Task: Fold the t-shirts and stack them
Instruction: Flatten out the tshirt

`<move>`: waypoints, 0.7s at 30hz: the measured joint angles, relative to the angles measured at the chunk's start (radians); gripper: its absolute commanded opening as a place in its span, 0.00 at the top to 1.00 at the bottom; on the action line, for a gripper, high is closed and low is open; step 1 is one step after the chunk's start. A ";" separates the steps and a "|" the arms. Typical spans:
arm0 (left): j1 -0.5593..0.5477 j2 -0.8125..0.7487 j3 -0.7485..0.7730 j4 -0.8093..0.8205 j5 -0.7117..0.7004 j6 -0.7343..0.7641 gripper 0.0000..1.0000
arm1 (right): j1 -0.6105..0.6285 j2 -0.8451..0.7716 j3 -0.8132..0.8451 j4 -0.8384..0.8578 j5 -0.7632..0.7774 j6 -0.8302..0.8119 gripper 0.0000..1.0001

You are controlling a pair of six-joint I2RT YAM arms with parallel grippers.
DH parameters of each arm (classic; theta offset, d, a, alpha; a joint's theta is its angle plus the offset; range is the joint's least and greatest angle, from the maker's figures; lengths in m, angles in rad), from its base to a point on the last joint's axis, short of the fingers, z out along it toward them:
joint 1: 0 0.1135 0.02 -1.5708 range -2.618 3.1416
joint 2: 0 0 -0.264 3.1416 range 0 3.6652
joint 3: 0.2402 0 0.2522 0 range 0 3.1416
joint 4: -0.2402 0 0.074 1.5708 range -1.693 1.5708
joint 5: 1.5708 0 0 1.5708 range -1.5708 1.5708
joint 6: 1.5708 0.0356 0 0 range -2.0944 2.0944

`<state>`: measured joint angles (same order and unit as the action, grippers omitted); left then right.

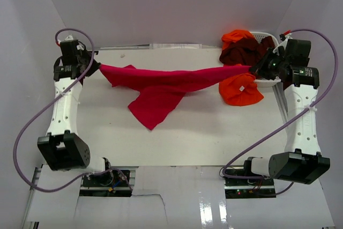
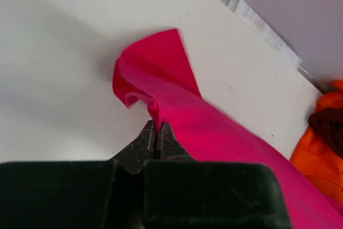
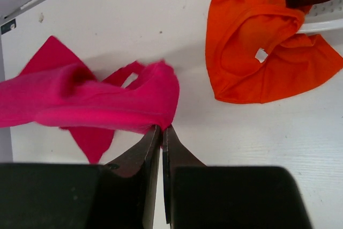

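Three shirts, one basket. The left gripper and right gripper each clamp the crimson tee. Just beside the right one, the basket holds the maroon tee and the orange tee, which spills out.

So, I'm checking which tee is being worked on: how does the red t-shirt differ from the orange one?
The red t-shirt is stretched long between the left claw and right claw, both shut on it; the orange t-shirt is in neither claw. The red one spans the table; the orange one lies bunched by the basket. The orange one shows a white label; the red shows none. Both are plain and unfolded.
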<state>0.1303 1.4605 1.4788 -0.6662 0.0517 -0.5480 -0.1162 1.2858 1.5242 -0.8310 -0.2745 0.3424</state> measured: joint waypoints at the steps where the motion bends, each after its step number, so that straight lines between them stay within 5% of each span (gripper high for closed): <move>1: -0.007 -0.045 -0.036 0.008 -0.003 -0.008 1.00 | -0.003 -0.001 0.000 0.003 -0.021 -0.005 0.92; 10: -0.029 -0.290 -0.381 -0.005 0.074 -0.021 0.97 | -0.005 -0.204 -0.302 0.009 -0.135 -0.062 0.92; 14: -0.028 -0.318 -0.515 -0.059 0.150 -0.003 0.30 | -0.004 -0.314 -0.479 -0.034 -0.140 -0.069 0.92; 21: -0.029 -0.397 -0.555 -0.132 0.151 0.016 0.20 | -0.005 -0.343 -0.502 -0.050 -0.122 -0.082 0.92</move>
<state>0.1017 1.0637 0.9234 -0.7979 0.2024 -0.5316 -0.1207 0.9432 1.0225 -0.8806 -0.3969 0.2604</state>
